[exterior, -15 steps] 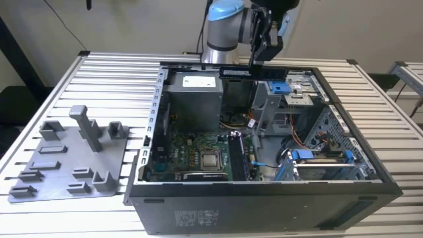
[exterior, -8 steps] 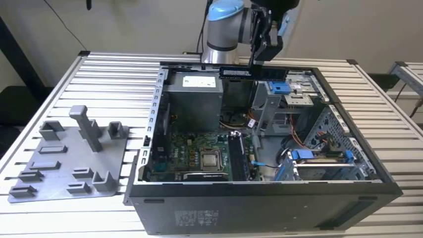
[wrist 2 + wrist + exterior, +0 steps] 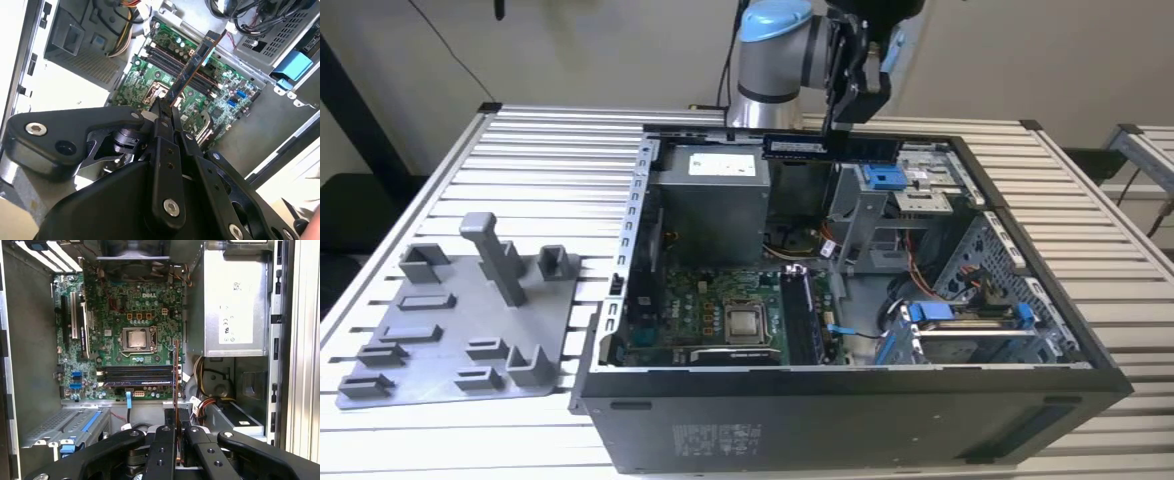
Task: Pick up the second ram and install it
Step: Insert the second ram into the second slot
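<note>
Gripper (image 3: 838, 128) clamped on the second ram (image 3: 829, 147), jaws closed on its upper edge. Stick position: well apart from the grey tray (image 3: 454, 322), suspended above the open computer case (image 3: 854, 420), high over the motherboard (image 3: 115, 340), touching nothing else. Step in hand, as judged: transfer toward the memory slots (image 3: 137, 375). In the first wrist view the stick lies crosswise to those slots; seating appears to call for wrist rotation until parallel, then a straight, level descent

Ram (image 3: 830, 147): a long, narrow, dark stick, level and on edge, in the air above the open case (image 3: 854, 420).
</note>
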Controlling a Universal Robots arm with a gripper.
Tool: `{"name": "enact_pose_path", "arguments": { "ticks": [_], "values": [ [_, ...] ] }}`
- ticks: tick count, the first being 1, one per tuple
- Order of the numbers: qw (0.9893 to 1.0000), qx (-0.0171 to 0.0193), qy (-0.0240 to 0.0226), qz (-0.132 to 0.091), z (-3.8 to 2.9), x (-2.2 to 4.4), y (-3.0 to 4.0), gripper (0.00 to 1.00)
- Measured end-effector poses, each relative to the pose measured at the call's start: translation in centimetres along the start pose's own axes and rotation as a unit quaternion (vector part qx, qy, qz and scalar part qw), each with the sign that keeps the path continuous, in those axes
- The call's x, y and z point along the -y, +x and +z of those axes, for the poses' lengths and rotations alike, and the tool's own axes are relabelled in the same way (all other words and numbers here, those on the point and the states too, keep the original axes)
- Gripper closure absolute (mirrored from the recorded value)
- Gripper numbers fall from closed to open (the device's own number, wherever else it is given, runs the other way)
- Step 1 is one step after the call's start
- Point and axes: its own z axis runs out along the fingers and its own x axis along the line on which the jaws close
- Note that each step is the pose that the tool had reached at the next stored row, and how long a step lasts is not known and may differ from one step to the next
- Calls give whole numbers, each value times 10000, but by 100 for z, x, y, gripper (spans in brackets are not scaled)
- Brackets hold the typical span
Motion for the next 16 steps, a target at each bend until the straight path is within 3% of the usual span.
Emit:
{"name": "enact_pose_path", "arguments": {
  "ticks": [8, 12, 16],
  "values": [
    [9995, 4, 9, 327, 0, 0, 0, 86],
    [9984, 7, 16, 574, 0, 0, 0, 86],
    [9965, 10, 23, 837, 1, 0, 0, 86]
  ]
}}
